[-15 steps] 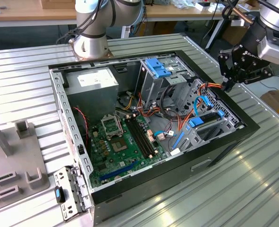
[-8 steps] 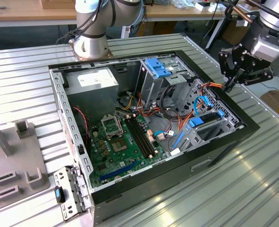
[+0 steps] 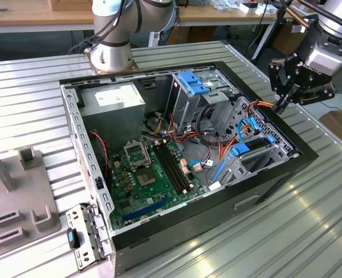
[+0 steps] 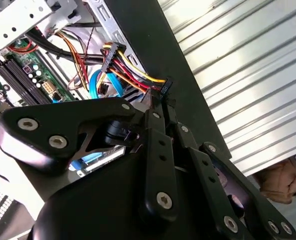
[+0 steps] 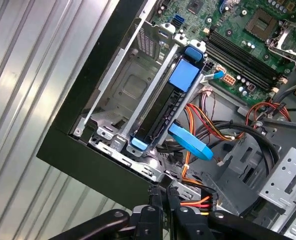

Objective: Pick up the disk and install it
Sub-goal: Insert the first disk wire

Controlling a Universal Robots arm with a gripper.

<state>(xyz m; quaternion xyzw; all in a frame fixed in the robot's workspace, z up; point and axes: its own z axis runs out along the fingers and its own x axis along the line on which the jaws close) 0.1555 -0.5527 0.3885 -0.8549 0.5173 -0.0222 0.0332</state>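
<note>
1. Exterior view: end effector (image 3: 282, 103) hangs over the open PC case (image 3: 275, 179) rim, near the orange cables (image 3: 257, 105).
2. Second wrist view: fingers (image 4: 160, 107) closed together at a black cable connector (image 4: 165, 86).
3. First wrist view: disk (image 5: 163, 112) w/ blue rails sits in the case's drive bay, beside the motherboard (image 5: 238, 35).
</note>
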